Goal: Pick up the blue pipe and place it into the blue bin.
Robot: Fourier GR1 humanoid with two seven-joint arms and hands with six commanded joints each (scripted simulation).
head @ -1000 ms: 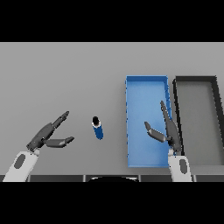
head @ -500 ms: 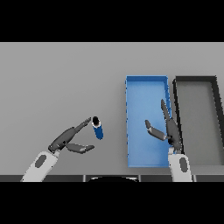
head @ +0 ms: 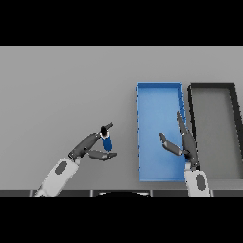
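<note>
Looks like a bare test bench, not a home or shop. Just a flat grey table [head: 61,85] w/ nothing around it. Two plain sorting boxes sit side by side: a blue bin [head: 159,92] & a black bin [head: 213,86].

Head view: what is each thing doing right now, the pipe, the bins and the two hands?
Blue pipe: upright on the table, not in a bin.
Blue bin: holds nothing.
Black bin: holds nothing.
Left hand: open, fingers and thumb either side of the pipe.
Right hand: open, over the blue bin.
</note>
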